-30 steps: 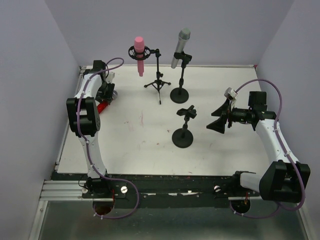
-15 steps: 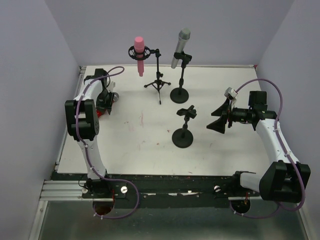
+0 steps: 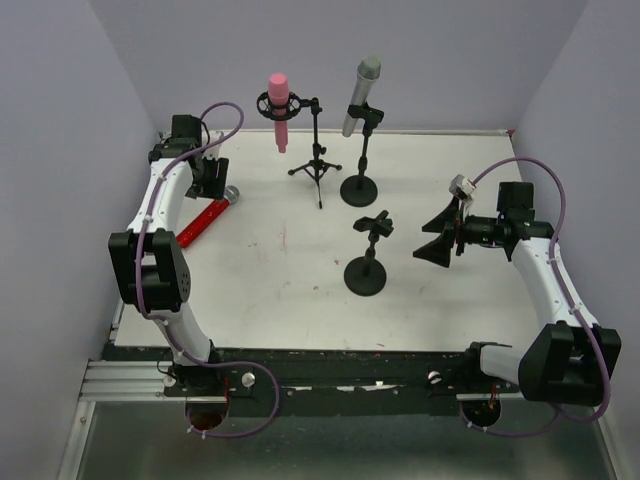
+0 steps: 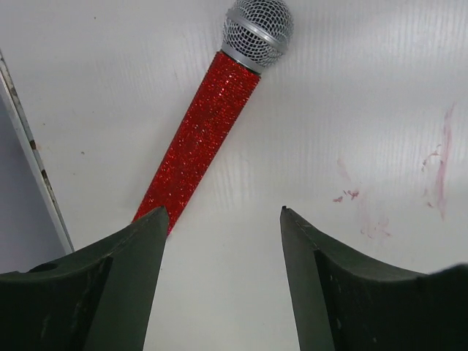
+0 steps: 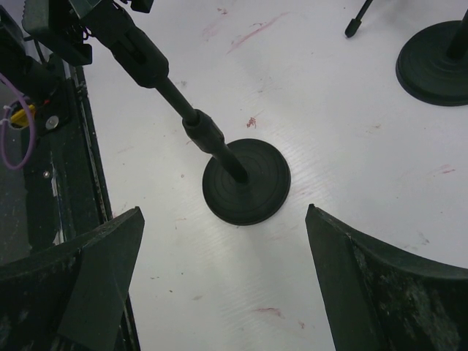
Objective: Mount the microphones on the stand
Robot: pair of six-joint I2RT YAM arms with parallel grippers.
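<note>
The left gripper (image 4: 222, 213) is seen with its jaws apart and nothing between them. It is held above the table (image 3: 450, 310) near the far left edge. Just beyond its fingers the red microphone (image 4: 205, 135) lies flat on the table. The tail end is close beside the left finger, and the mesh head (image 4: 257, 31) points away towards the middle of the table. No contact with the fingers can be made out.

The body is judged to be rigid and round, so it may roll if only one finger meets it first. The glitter coating should give the pads some bite. The mesh head is likely the heavier end and could be dented, so it is best left untouched. A hold across the red barrel, near its middle or slightly towards the head, is judged best for balance. The tail should be left free for the clip. The table's edge rail (image 4: 29, 153) lies close by on the left, so room for the fingers is limited there.

The right gripper (image 5: 224, 219) is spread wide and carries nothing. It is aimed at the empty stand (image 3: 367, 255) in mid-table.

Farther back, the pink microphone (image 3: 279, 105) is mounted on the tripod stand (image 3: 316, 160). The silver-grey microphone (image 3: 360, 95) is clipped on the round-based stand (image 3: 360, 185).
</note>
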